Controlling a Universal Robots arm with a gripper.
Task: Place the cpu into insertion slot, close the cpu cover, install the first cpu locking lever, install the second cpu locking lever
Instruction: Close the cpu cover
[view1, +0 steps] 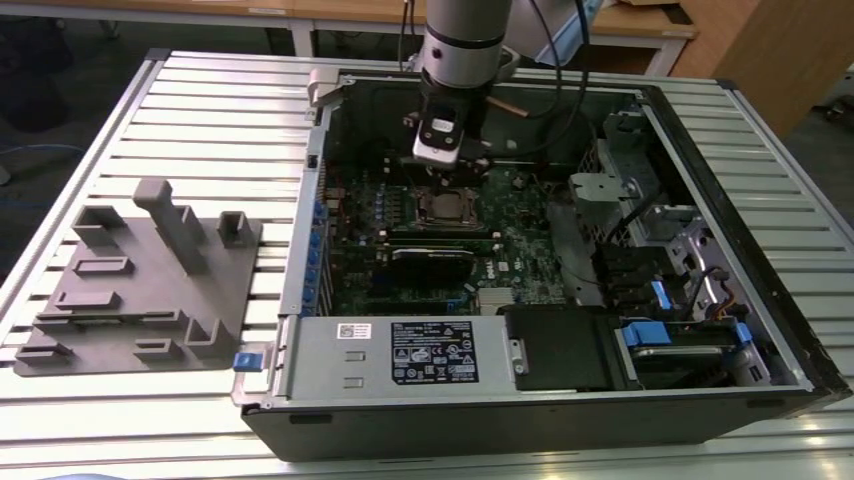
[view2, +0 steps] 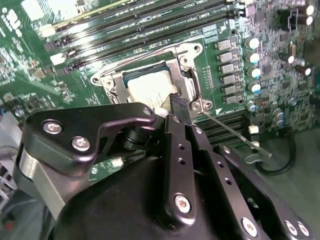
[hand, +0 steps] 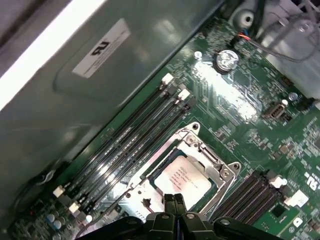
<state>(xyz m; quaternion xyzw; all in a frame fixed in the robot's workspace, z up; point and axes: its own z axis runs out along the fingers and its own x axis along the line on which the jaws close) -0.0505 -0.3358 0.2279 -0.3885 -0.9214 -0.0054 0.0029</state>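
Observation:
The cpu lies flat in the insertion slot on the green board, its silver-grey face up. The cpu cover is down around it as a metal frame, and the chip shows through its window in both wrist views. A thin wire locking lever sticks out sideways from the socket's corner, its hooked end free above the board. My gripper hangs just above the socket's edge, shut with nothing between its fingertips.
The board sits deep inside an open computer case with tall metal walls. Rows of long black memory slots flank the socket. A black card lies nearer the front. A grey fixture tray rests on the table at the exterior view's left.

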